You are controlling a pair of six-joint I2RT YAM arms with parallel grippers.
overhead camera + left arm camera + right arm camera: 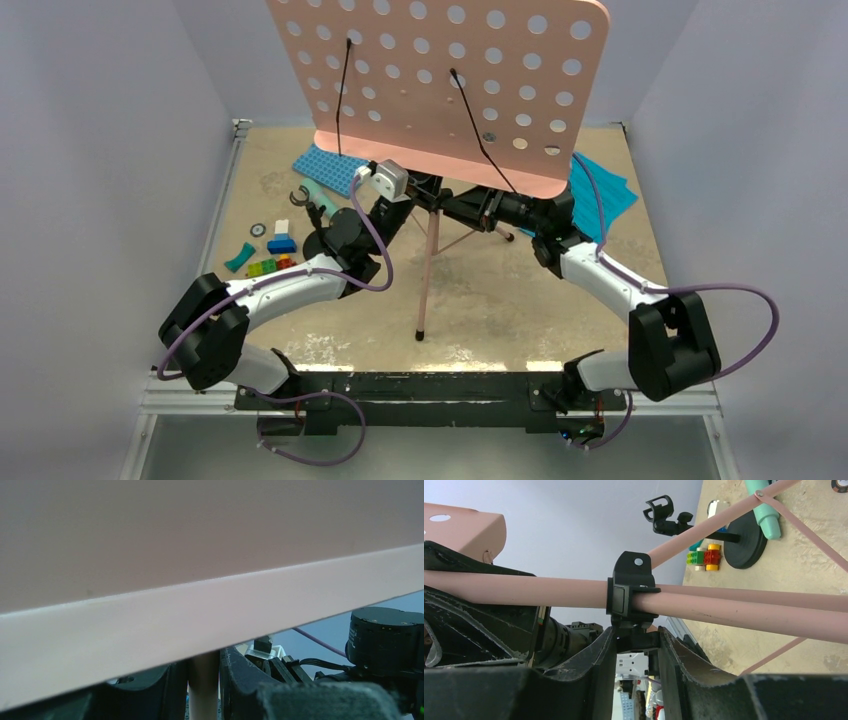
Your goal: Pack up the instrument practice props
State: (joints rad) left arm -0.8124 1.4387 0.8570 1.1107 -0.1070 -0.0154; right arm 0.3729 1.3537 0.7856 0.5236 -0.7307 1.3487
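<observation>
1. Pink tripod music stand with a perforated board [428, 270] stands upright in the middle of the sandy table [500, 300], its nearest foot just ahead of the arm bases. It is not yet folded.
2. Left gripper [203, 695] is closed on the stand's pink pole just under the board's lip, one finger pressed to each side. I judge that this grip steadies the stand while the other arm works.
3. Right gripper [636, 645] comes in from the opposite side, a little lower. Its jaws are drawn in around the tab of the black plastic clamp collar [630, 592] that joins the pole sections, and appear to touch it. It is probably placed there to loosen the clamp so the pole can collapse.
4. Further left sit the small black round-base mic stand [322, 243] and the mint-green toy microphone [318, 197] just beside it, both unpacked, with small coloured toy bricks [272, 262] nearby.
5. Farthest back, the cyan sheet-music pages [610, 195] lie flat at the right, and a blue studded baseplate [330, 165] lies at the left, partly under the board.
</observation>
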